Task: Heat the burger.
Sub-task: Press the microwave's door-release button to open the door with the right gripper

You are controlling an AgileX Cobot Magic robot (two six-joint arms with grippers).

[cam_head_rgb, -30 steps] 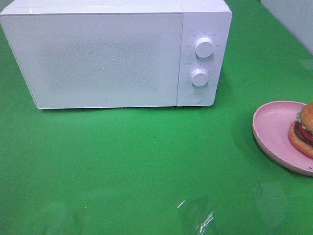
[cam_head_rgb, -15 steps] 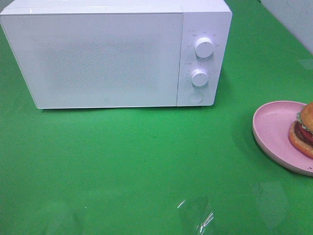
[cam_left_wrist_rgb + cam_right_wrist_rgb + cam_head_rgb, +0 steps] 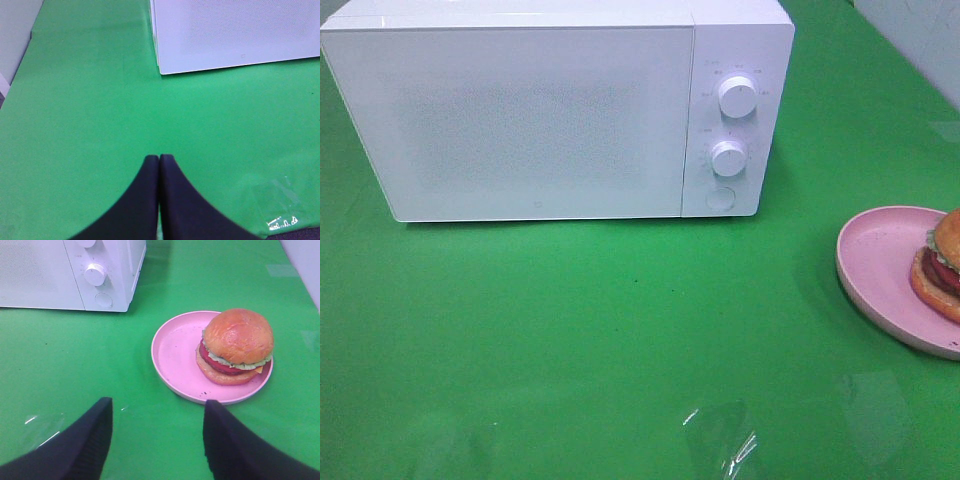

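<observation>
The burger [image 3: 235, 346] [image 3: 942, 265], with a golden bun, lettuce and red slices, sits on a pink plate [image 3: 177, 357] [image 3: 880, 262] at the right edge of the exterior view, partly cut off there. A white microwave [image 3: 555, 110] [image 3: 70, 272] [image 3: 235, 35] stands at the back with its door closed. My right gripper [image 3: 157, 407] hovers open over the green table, short of the plate, nothing between its fingers. My left gripper [image 3: 159, 161] is shut and empty, in front of the microwave's left corner. Neither gripper shows in the exterior view.
The microwave has two knobs [image 3: 737, 96] and a round button [image 3: 720, 198] on its right panel. The green table cloth [image 3: 620, 330] covers the surface. A pale wall [image 3: 920, 30] borders the table at the far right.
</observation>
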